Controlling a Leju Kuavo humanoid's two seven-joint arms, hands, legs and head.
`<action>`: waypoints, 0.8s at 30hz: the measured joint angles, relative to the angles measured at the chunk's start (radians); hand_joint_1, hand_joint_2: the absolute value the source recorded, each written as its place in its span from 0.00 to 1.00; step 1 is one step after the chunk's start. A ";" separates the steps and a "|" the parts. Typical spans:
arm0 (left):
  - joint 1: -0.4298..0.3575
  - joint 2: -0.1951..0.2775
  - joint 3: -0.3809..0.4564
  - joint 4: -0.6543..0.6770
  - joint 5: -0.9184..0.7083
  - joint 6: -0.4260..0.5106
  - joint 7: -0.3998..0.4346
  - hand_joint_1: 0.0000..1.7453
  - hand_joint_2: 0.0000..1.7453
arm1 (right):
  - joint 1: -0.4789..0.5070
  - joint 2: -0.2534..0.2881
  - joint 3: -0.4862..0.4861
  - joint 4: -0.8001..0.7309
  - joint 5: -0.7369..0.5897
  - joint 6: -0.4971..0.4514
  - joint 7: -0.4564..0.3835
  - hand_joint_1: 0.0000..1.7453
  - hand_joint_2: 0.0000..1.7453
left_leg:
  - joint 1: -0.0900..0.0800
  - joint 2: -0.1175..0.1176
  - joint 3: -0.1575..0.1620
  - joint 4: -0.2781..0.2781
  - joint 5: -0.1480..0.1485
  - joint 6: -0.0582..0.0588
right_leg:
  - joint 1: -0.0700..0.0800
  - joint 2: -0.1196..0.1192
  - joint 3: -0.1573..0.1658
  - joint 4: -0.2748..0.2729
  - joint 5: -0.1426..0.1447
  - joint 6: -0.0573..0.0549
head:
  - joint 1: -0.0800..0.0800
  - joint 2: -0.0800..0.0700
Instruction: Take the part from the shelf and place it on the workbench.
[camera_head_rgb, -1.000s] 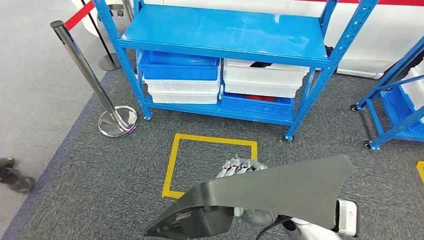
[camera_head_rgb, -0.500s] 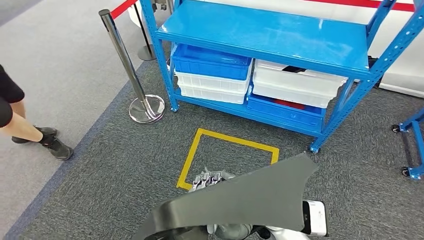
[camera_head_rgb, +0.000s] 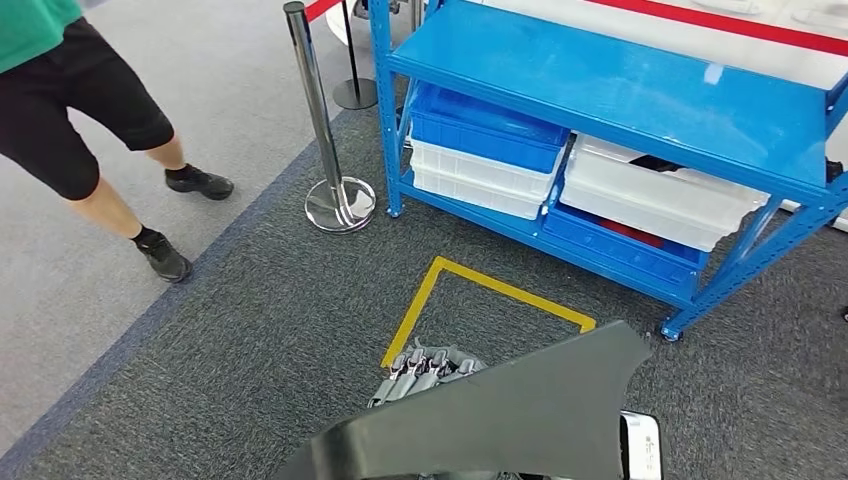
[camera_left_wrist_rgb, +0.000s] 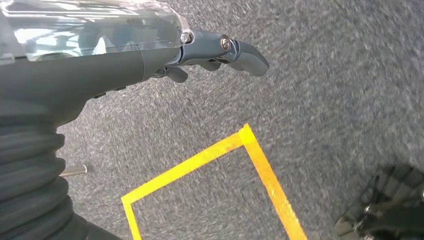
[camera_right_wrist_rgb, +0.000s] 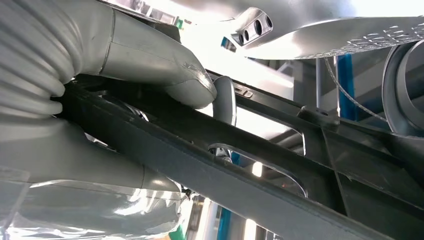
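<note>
The part (camera_head_rgb: 520, 420) is a large dark grey curved panel, low in the head view over the carpet. My right hand (camera_head_rgb: 425, 368) holds it from beneath, its fingers showing past the panel's far edge. In the right wrist view the thumb of that hand (camera_right_wrist_rgb: 145, 50) presses on the panel's dark ribbed underside (camera_right_wrist_rgb: 240, 170). My left hand (camera_left_wrist_rgb: 150, 55) hangs over the carpet with its fingers apart and nothing in it. The blue shelf (camera_head_rgb: 620, 100) stands ahead to the right, its top board bare.
Blue and white bins (camera_head_rgb: 480, 150) fill the shelf's lower level. A yellow tape square (camera_head_rgb: 500, 290) marks the carpet in front of it. A chrome stanchion (camera_head_rgb: 320, 120) stands to the shelf's left. A person's legs (camera_head_rgb: 80, 130) are at the far left.
The whole view has swung left: shelf and tape square shifted right, and the person came further into view. The panel stays in my right hand.
</note>
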 joint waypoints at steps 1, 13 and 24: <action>0.000 -0.001 -0.005 0.000 0.000 0.000 0.002 0.00 1.00 | 0.000 0.000 -0.003 0.000 0.000 0.001 0.000 1.00 1.00 | 0.001 -0.013 -0.001 0.005 -0.002 -0.003 | -0.001 0.014 0.030 -0.067 0.037 -0.002 | 0.000 0.000; -0.004 0.008 -0.042 -0.001 -0.001 -0.001 0.023 0.00 1.00 | 0.025 -0.002 -0.036 -0.009 0.010 0.001 0.000 1.00 1.00 | 0.008 0.047 -0.155 0.294 -0.127 -0.058 | 0.003 -0.033 0.094 -0.214 0.080 -0.040 | 0.000 0.000; -0.002 0.013 -0.044 -0.001 0.000 -0.002 0.027 0.00 1.00 | 0.018 0.004 -0.041 -0.012 0.001 0.024 0.000 1.00 1.00 | -0.012 0.070 -0.001 -0.017 0.011 0.005 | 0.008 -0.070 0.102 -0.189 0.041 -0.011 | 0.000 0.000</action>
